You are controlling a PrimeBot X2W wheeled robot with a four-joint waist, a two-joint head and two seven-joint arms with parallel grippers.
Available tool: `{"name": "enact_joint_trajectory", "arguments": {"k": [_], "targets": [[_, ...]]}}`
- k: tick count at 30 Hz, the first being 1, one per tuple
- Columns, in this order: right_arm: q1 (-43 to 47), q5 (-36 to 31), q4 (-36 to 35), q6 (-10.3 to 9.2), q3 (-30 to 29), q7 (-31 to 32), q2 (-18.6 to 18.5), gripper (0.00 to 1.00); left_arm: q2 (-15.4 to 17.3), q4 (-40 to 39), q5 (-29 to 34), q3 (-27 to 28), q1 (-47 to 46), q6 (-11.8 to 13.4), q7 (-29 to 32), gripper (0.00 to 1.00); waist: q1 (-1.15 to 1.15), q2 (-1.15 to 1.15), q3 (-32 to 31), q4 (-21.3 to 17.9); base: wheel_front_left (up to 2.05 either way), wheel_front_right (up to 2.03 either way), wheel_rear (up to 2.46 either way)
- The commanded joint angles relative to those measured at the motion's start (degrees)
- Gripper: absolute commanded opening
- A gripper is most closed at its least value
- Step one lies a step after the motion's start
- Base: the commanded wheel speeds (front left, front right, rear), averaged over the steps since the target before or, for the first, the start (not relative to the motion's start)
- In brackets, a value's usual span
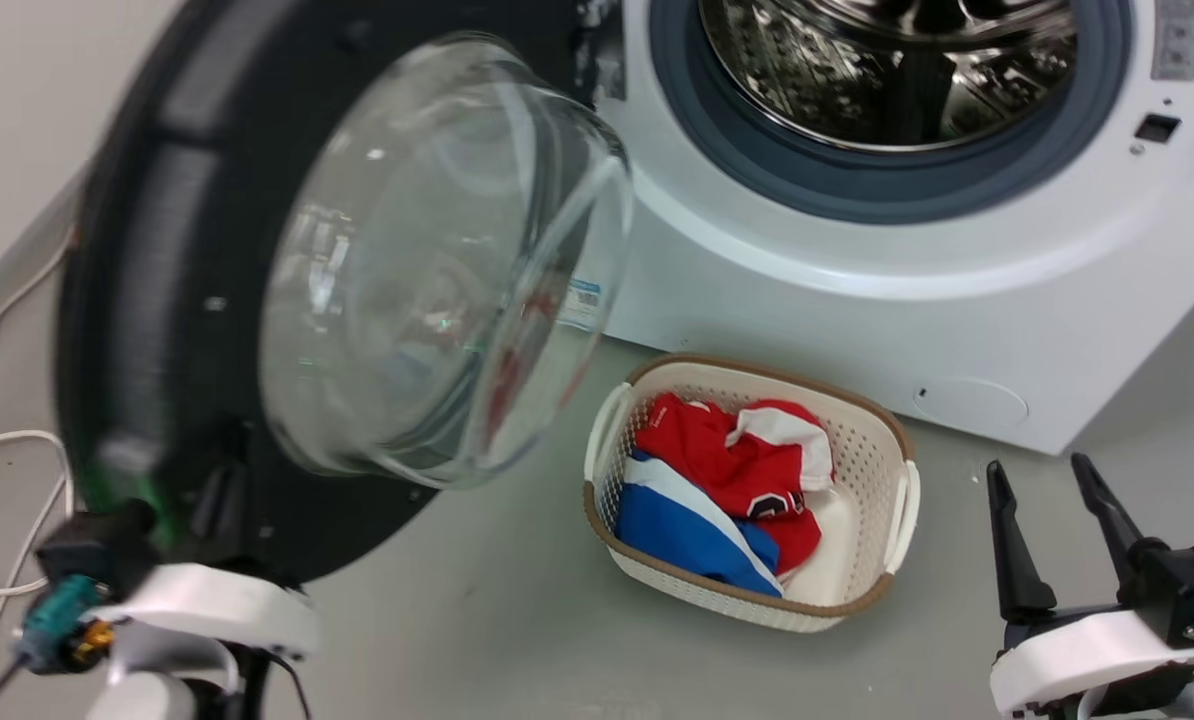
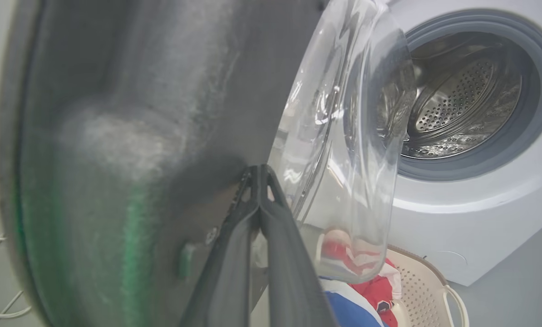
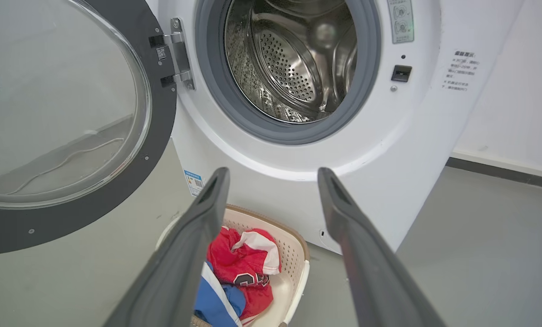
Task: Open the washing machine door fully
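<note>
- The white washer (image 1: 807,300) is seen standing on the grey floor (image 1: 517,620), and its steel drum (image 1: 887,70) lies uncovered inside a grey rubber ring (image 1: 857,190).
- The washing machine door (image 1: 137,250) is found swung out on the hinge at the left side of the opening, well apart from the drum. Its clear glass bowl (image 1: 437,270) is turned toward the head camera.
- A cream basket (image 1: 862,440) is placed on the floor just before the washer's lower front edge, with red and blue clothes (image 1: 717,450) inside.
- The right gripper (image 1: 1040,475) is held above the floor near the basket, its fingers spread wide.
- The left gripper (image 2: 258,175) is seen with fingertips brought together, set against the door's black inner ring just beside the bowl.
- White cables (image 1: 17,450) are laid on the floor beside the door.
</note>
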Motion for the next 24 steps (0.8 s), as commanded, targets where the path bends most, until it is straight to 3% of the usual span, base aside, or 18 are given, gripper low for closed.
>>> {"name": "enact_joint_trajectory", "arguments": {"k": [1, 6, 17, 24], "targets": [[-1.0, -0.2, -0.3, -0.01, -0.2, 0.1, 0.1, 1.0, 1.1, 1.2, -0.7, 2.0, -1.8, -0.1, -0.8, 0.0, -0.01, 0.0, 1.9, -1.8, 0.0, 0.0, 0.0], [-2.0, -0.1, 0.0, -0.01, -0.3, 0.1, 0.1, 1.0, 3.8, 6.4, -3.2, 6.2, -5.0, -1.8, -2.2, 0.0, -0.01, 0.0, 3.8, -3.8, 0.0, 0.0, 0.0], [-3.9, 0.0, 1.3, -0.01, -0.2, -0.8, 0.1, 1.0, 8.7, 17.0, -7.1, 14.6, -9.2, -2.8, -3.9, 0.0, -0.01, 0.0, 6.0, -6.1, 0.0, 0.0, 0.0], [-4.3, -0.1, 2.1, -0.01, -0.2, -1.1, 0.1, 1.0, 9.9, 21.3, -7.2, 15.5, -11.0, -4.1, -4.5, 0.0, -0.01, 0.0, 5.1, -6.5, 0.0, 0.0, 0.0]]}}
